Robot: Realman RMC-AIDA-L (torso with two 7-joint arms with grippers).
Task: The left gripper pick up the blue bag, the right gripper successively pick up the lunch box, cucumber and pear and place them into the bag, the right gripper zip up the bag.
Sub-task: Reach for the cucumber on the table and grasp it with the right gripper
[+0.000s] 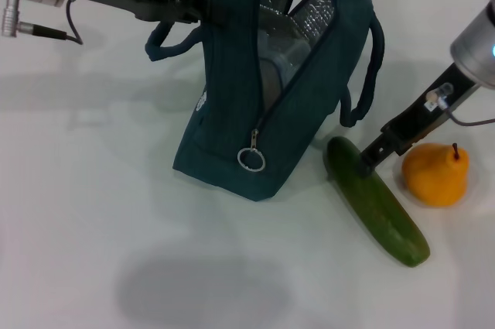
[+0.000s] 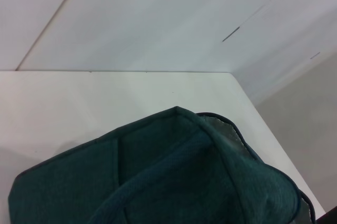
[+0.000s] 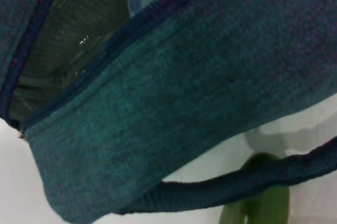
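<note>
My left gripper (image 1: 203, 2) holds the blue bag (image 1: 255, 104) up by its far left top edge, clamped on the fabric there, so the bag stands tilted on the white table (image 1: 93, 213) with its mouth gaping toward the right. The zip pull (image 1: 251, 159) hangs low on the near side, unzipped. Inside, against the silver lining, sits something pale and box-like, probably the lunch box (image 1: 282, 54), though the opening shows only part of it.

My right gripper (image 1: 370, 160) is down at the far end of the cucumber (image 1: 377, 200), which lies on the table just right of the bag, running near to far. I cannot tell whether its fingers are apart or closed on it. The pear (image 1: 436, 174) stands just right of the cucumber, close beside my right arm.

The risks I judge: gripping the cucumber so near its end could let it swing or slip on lifting; the arm could knock the pear over; and the bag's right strap (image 1: 370, 73) hangs close enough to snag.
</note>
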